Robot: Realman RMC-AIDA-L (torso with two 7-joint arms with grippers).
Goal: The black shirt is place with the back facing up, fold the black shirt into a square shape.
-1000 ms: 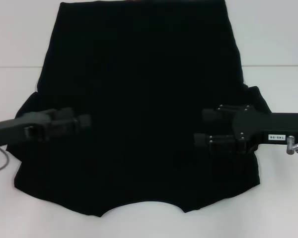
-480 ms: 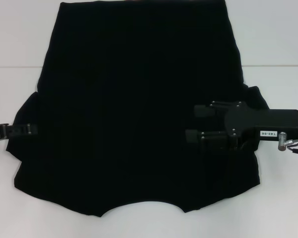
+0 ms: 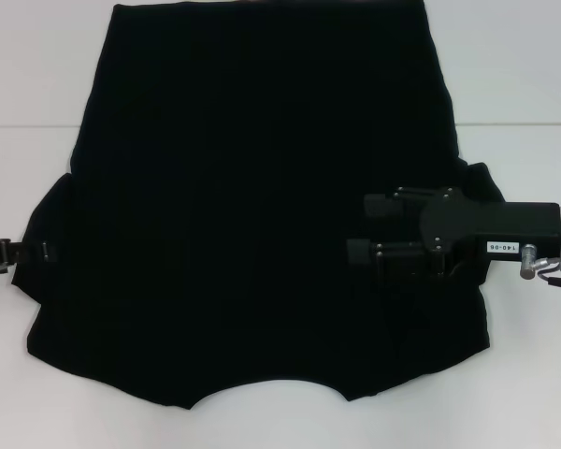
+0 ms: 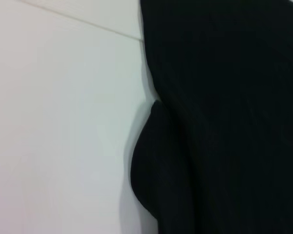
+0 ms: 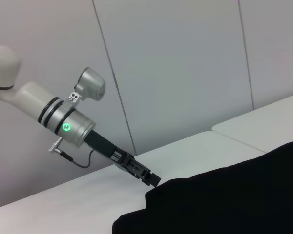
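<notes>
The black shirt (image 3: 262, 187) lies spread flat on the white table (image 3: 524, 65), its curved neckline at the near edge and its hem at the far end. My right gripper (image 3: 363, 227) reaches in from the right over the shirt's right side, near the sleeve, its two fingers apart and open. Only the tip of my left gripper (image 3: 23, 251) shows, at the shirt's left sleeve edge. The right wrist view shows the left gripper (image 5: 149, 178) at the rim of the shirt (image 5: 234, 195). In the left wrist view, the shirt (image 4: 234, 122) borders bare table.
A seam line (image 3: 514, 124) crosses the white table behind the shirt's middle. Bare table surface lies on both sides of the shirt and along the near edge. Grey wall panels (image 5: 185, 63) stand beyond the table.
My left arm has pulled back to the left, off the shirt to its sleeve edge. The right gripper has moved inward over the shirt, a little further left.
</notes>
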